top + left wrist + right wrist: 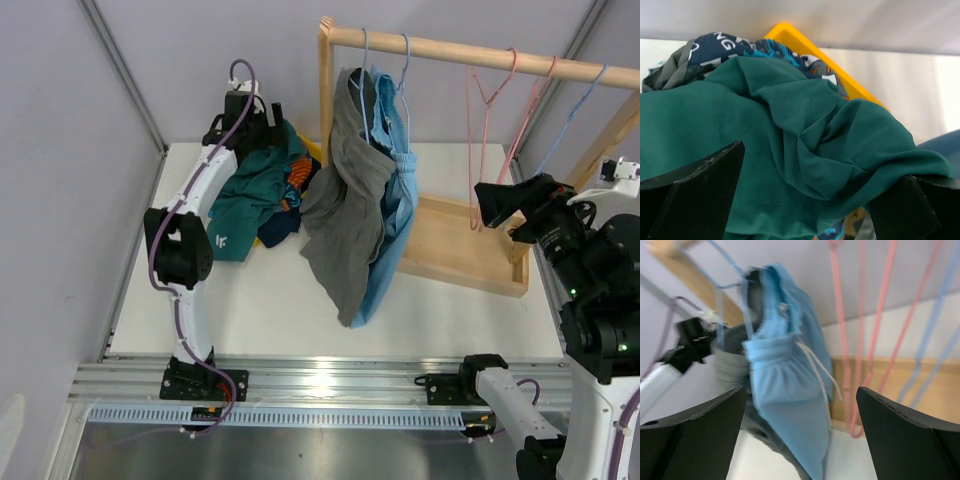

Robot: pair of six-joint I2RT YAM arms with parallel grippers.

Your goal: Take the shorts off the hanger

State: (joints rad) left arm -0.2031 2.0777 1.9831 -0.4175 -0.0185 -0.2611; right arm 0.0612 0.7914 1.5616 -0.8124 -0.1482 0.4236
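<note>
Left claw (820,165) stood with fingers spread wide above the crumpled dark teal-green fabric shorts (245,200), which lay heaped on the white table (450,320). Right claw (801,390), likewise apart and empty, faced the soft light-blue drawstring shorts (785,390) hanging beside the grey fabric shorts (345,200) under the wooden rail (450,48). Likely next: grip that blue waistband and lift it clear of its hanger.

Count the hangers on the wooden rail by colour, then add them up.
Blue hangers: 3
Pink hangers: 2
Total: 5
</note>
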